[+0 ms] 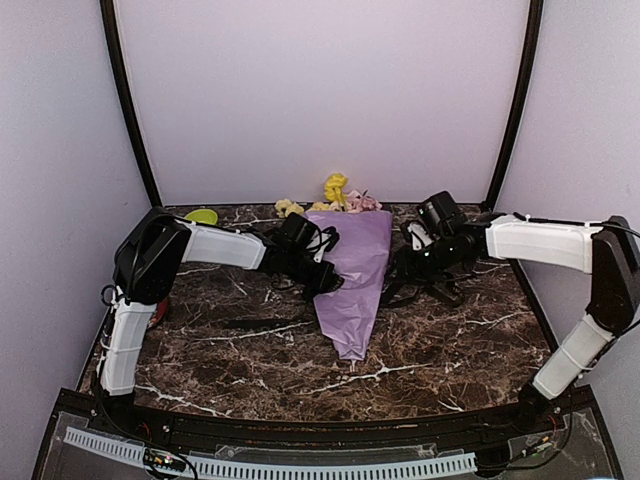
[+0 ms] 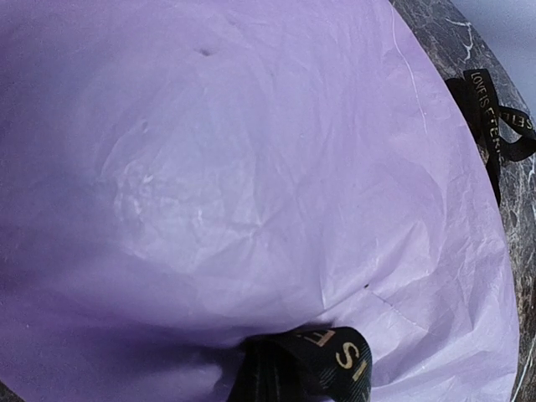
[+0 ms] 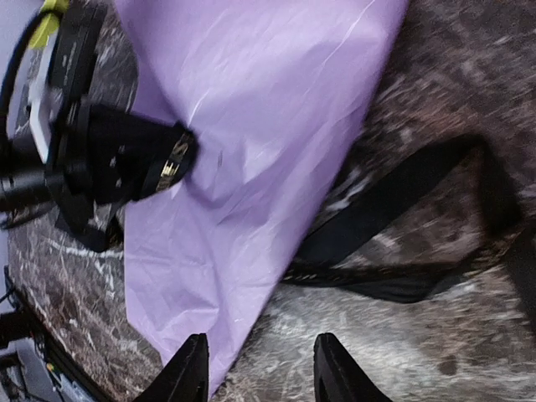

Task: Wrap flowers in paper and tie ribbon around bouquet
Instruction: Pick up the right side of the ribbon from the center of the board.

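- At mid-bench point(image 1: 450, 350) the bouquet point(image 1: 352, 290) lies flat. Its narrow tip points toward the arm bases, and the flowers point(image 1: 337, 190) show at the wide far end.
- On the cone's left flank the left gripper point(image 1: 325, 280) presses in, jaws together on an end of the ribbon point(image 2: 314, 362). The right wrist view shows the lettered band at its tip, dimpling the paper point(image 2: 251, 184).
- Just off the cone's right edge the right gripper point(image 3: 264, 373) hangs with fingers apart and nothing between them.
- More of the ribbon lies in loose loops on the marble to the right of the cone.
- Handling, paper (judged): thin, light and quick to crease. A hard pinch is likely to dent or tear it, and a slack hold may let the cone unroll. The safest hold is around the waist, where the stems back the sheet.
- Handling, ribbon (judged): flat, limp and probably slick, so it keeps no shape. Best taken at a free end or a raised loop, not where it lies flush on the stone.
- Handling, flowers (judged): light and fragile, so contact is best avoided.
- Hidden: the stems are wholly inside the paper. Whether the ribbon passes beneath the cone cannot be seen.
- Unclear: the left gripper's fingers show only at the bottom edge of its own wrist view. The right wrist view is motion-blurred over the loops. A dark strip left of the cone may be ribbon, but this cannot be confirmed.
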{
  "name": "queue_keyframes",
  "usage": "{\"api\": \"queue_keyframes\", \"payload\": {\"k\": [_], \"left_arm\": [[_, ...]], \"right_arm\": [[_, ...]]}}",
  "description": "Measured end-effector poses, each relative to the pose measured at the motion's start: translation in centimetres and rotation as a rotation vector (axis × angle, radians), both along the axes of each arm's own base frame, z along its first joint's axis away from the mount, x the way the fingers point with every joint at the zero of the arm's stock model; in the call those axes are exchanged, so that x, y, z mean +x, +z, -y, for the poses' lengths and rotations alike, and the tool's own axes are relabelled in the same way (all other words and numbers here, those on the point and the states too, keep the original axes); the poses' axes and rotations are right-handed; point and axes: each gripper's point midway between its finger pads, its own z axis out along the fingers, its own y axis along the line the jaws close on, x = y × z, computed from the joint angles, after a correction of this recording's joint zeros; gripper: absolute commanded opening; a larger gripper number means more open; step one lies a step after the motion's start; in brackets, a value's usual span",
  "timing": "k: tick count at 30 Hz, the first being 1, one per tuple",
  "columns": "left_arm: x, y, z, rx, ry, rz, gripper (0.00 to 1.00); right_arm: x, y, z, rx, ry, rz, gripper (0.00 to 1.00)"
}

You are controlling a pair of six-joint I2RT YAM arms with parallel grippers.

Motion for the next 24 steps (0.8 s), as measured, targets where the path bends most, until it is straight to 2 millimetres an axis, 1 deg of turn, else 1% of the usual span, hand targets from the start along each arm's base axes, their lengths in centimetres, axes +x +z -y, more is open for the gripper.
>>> {"api": "queue_keyframes", "payload": {"k": [2, 3, 4, 5, 6, 7, 9, 11, 13, 15, 17, 19, 20, 23, 24], "left_arm": [[0.0, 0.0, 0.0, -0.001, -0.001, -0.001, 0.0], [0.0, 0.0, 0.0, -0.001, -0.002, -0.002, 0.0], [-0.1, 0.0, 0.0, -0.002, -0.003, -0.003, 0.0], [-0.1, 0.0, 0.0, -0.002, -0.004, -0.004, 0.0], [-0.1, 0.0, 0.0, -0.004, -0.006, -0.005, 0.0], [-0.1, 0.0, 0.0, -0.006, -0.008, -0.007, 0.0], [-0.1, 0.0, 0.0, -0.008, -0.01, -0.01, 0.0], [-0.2, 0.0, 0.1, -0.01, -0.013, -0.014, 0.0], [-0.2, 0.0, 0.0, -0.012, -0.015, -0.016, 0.0], [-0.2, 0.0, 0.0, -0.012, -0.017, -0.016, 0.0], [-0.2, 0.0, 0.0, -0.011, -0.02, -0.014, 0.0], [-0.2, 0.0, 0.0, -0.011, -0.021, -0.013, 0.0], [-0.2, 0.0, 0.0, -0.011, -0.022, -0.013, 0.0], [-0.3, 0.0, 0.0, -0.011, -0.022, -0.013, 0.0], [-0.3, 0.0, 0.0, -0.011, -0.023, -0.013, 0.0]], "right_arm": [[2.1, 1.7, 2.1, -0.044, -0.034, 0.055, 0.49], [3.1, 2.1, 3.0, -0.067, -0.053, 0.068, 0.52], [4.7, 2.6, 4.2, -0.102, -0.072, 0.082, 0.56], [6.0, 2.7, 5.1, -0.136, -0.086, 0.087, 0.59], [7.8, 2.9, 6.0, -0.18, -0.095, 0.103, 0.63], [9.7, 2.6, 6.8, -0.227, -0.1, 0.118, 0.65], [11.4, 1.5, 7.8, -0.295, -0.088, 0.11, 0.67], [12.2, 0.0, 8.2, -0.36, -0.037, 0.078, 0.69], [12.5, -1.8, 8.1, -0.41, 0.034, 0.037, 0.7], [12.1, -3.6, 8.2, -0.442, 0.086, -0.009, 0.71], [11.1, -5.2, 8.4, -0.466, 0.135, -0.059, 0.71], [10.5, -6.3, 8.5, -0.477, 0.167, -0.092, 0.65], [10.3, -6.6, 8.5, -0.48, 0.177, -0.101, 0.58], [10.1, -7.9, 8.8, -0.502, 0.199, -0.123, 0.06], [10.3, -7.9, 8.8, -0.507, 0.203, -0.113, 0.0]]}}
